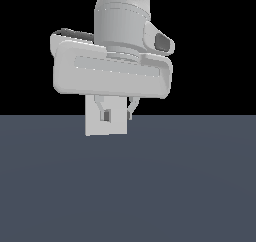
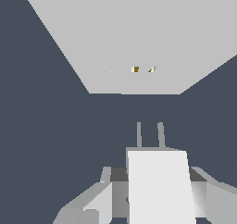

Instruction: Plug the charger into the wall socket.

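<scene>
Wrist view, nearest the lens: the tool [image 2: 157, 190] occupies the lower part of the frame, its two pale fingers [image 2: 92, 204] flanking the charger [image 2: 159, 186], a white rectangular block held between them at lower centre. The tool is closed on this block. Two thin grey prongs [image 2: 149, 135] stand out of the block's far end, side by side and parallel, directed toward the plate beyond. A band of dark blue-grey counter [image 2: 46, 126] separates the prong tips from the wall socket [image 2: 129, 33], so the prongs are apart from it and not inserted. The socket fills the upper part of the frame as a broad white plate, with two small yellowish slots [image 2: 142, 69] near its centre, lying slightly toward the frame's left of the line of the prongs.

Exterior view: the arm's wrist and the wide white body of the tool [image 1: 117, 111] dominate the upper centre of the frame. Below it the two slim fingers [image 1: 131, 106] reach down in front of the wall socket [image 1: 105, 126], an upright white square standing on the counter [image 1: 128, 186] just below centre. The small grey-shaded piece seen against the plate is the left finger's tip; the pale charger cannot be made out here. The background above the counter is black.
</scene>
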